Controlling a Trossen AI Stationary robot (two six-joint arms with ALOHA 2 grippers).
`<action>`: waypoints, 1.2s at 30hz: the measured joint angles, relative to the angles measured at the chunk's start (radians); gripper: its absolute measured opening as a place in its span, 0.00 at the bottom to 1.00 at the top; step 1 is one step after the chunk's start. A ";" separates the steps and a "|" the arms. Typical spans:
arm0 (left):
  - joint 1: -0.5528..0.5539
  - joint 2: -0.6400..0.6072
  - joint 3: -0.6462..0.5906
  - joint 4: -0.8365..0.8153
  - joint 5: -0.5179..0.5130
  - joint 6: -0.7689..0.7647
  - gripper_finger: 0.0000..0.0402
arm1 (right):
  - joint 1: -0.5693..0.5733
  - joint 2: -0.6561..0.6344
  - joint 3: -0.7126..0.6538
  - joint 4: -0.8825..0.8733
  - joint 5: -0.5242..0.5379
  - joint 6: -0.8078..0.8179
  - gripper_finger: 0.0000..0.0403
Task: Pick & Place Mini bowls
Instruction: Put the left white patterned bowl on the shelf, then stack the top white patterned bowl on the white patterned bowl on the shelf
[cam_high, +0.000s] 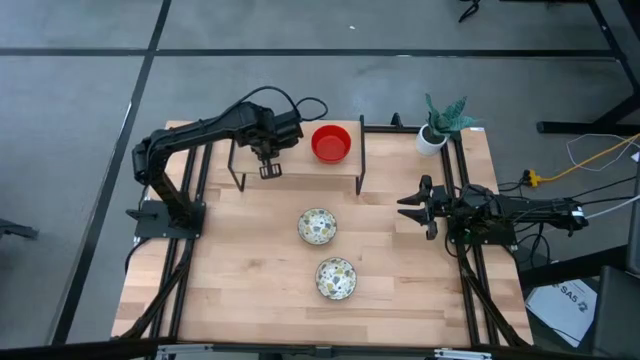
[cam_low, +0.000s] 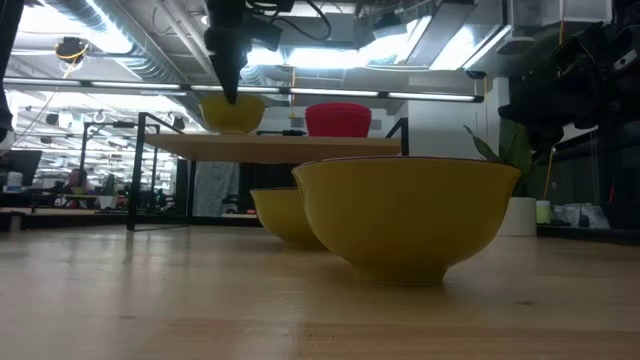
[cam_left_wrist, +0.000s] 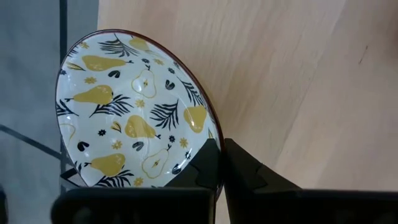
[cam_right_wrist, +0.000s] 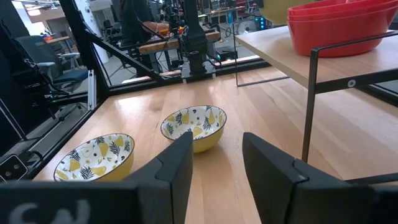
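On the counter (cam_high: 250, 270), two pear-patterned bowls (cam_high: 318, 226) (cam_high: 336, 278) are seen mid-counter. Red bowls (cam_high: 331, 143) are stacked on the raised shelf (cam_high: 300, 172). The left wrist view shows the left hand (cam_left_wrist: 221, 163) clamped on a third patterned bowl's (cam_left_wrist: 134, 118) rim. The right hand (cam_high: 412, 207), fingers apart, is parked at the right edge.

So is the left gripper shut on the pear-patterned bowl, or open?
Shut: the left gripper pinches the rim of the pear-patterned bowl, fingers pressed together, above the wooden shelf.

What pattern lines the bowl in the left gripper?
Yellow pears with dark leaves on white; left wrist view.
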 joint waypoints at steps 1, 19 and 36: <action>-0.002 0.000 -0.001 0.002 -0.004 -0.007 0.01 | 0.000 0.000 0.000 0.000 0.000 0.000 0.35; -0.014 -0.001 -0.119 0.057 -0.025 -0.007 0.06 | 0.000 0.000 0.000 0.000 0.000 0.000 0.35; 0.008 -0.046 -0.066 0.077 0.041 0.003 0.34 | 0.000 0.000 0.000 0.000 0.000 0.000 0.35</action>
